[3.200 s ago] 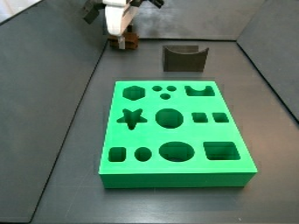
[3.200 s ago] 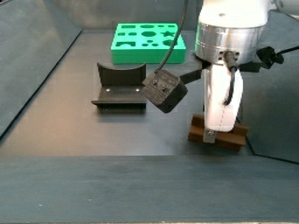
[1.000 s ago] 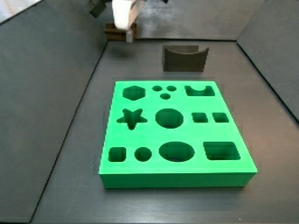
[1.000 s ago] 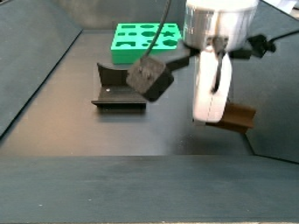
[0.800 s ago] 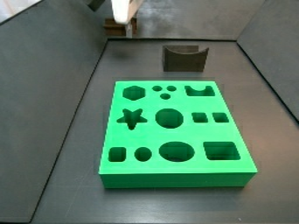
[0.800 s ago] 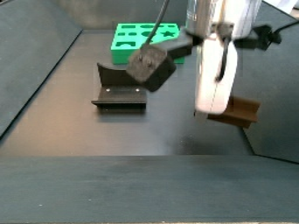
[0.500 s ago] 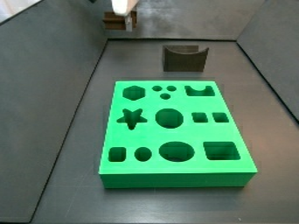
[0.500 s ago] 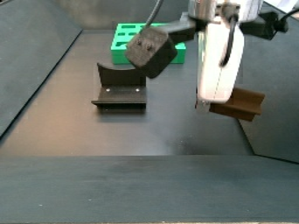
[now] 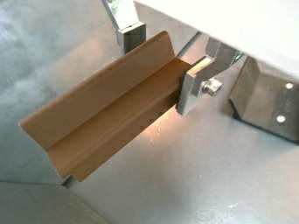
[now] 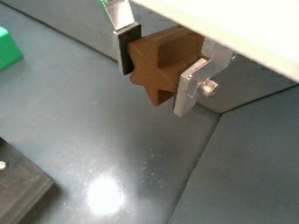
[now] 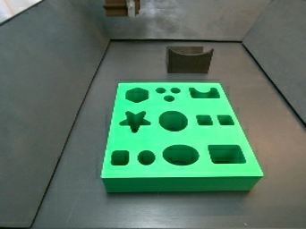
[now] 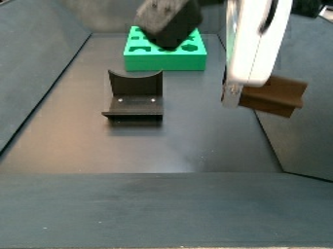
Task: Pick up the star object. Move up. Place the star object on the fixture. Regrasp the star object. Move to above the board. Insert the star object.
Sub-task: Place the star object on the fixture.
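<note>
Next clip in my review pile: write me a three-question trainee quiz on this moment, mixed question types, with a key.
1. True or false: the gripper is shut on the star object.
2. Where is the star object: A) in the board, B) on the fixture, C) lifted clear of the floor?
3. Fill in: the fixture's notch holds ____.

Key: 1 true. 2 C; a side view shows it in the air. 3 nothing.
</note>
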